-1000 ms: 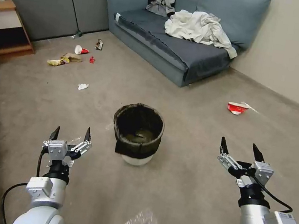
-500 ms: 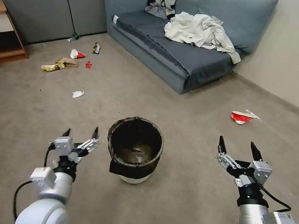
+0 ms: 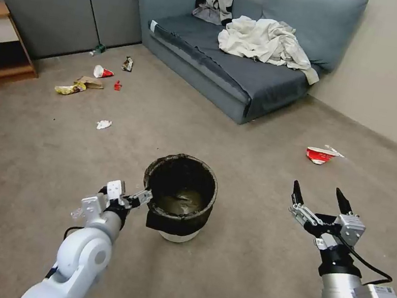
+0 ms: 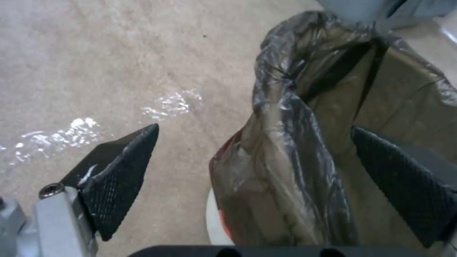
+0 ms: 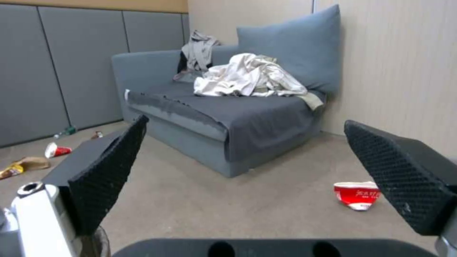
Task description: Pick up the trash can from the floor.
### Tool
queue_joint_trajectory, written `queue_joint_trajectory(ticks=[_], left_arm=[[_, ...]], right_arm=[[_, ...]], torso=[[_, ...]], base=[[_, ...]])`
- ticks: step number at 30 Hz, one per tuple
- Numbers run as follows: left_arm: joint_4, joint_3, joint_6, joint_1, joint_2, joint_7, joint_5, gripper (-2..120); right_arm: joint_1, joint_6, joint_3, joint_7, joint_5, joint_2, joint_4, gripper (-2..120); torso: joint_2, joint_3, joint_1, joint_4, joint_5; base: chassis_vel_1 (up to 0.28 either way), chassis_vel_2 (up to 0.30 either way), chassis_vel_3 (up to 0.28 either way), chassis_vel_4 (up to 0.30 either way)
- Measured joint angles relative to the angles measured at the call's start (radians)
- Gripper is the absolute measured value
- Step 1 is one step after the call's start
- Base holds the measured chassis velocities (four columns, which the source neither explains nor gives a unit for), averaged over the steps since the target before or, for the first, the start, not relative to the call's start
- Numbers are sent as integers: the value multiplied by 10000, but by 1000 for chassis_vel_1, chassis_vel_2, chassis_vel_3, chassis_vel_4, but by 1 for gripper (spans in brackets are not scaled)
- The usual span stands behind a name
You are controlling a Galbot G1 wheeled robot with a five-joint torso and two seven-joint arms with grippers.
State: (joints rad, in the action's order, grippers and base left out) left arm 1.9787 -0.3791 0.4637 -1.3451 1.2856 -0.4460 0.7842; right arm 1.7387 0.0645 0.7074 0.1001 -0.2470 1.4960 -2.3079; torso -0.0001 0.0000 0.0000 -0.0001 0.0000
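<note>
Swinging in from the left since a moment ago, the left gripper (image 4: 247,150) now straddles the near-left rim of the bin (image 3: 179,193) on the floor (image 3: 252,187), jaws spread for a rim grasp, while the right gripper (image 3: 320,199) waits released, right.

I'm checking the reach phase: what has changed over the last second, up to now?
The left gripper swung in from beside the trash can to its rim; its open fingers now straddle the bag-lined wall, one outside, one inside, not yet closed. The camera also shifted early on. The right gripper stayed open and raised on the right, and the can stayed on the floor.
</note>
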Motion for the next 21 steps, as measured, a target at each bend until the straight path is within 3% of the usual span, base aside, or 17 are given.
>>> queue_joint_trajectory(ticks=[10, 21], left_arm=[[-685, 395, 745, 831, -124, -999, 1050, 99], [-1227, 579, 1523, 1383, -36, -1719, 2226, 60]], right_arm=[[-26, 12, 32, -50, -6, 35, 8, 100], [-97, 23, 63, -144, -48, 30, 155, 100]], torso=[[0, 0, 1, 2, 0], [0, 0, 0, 1, 2]], base=[[0, 0, 0, 0], [0, 0, 0, 0]])
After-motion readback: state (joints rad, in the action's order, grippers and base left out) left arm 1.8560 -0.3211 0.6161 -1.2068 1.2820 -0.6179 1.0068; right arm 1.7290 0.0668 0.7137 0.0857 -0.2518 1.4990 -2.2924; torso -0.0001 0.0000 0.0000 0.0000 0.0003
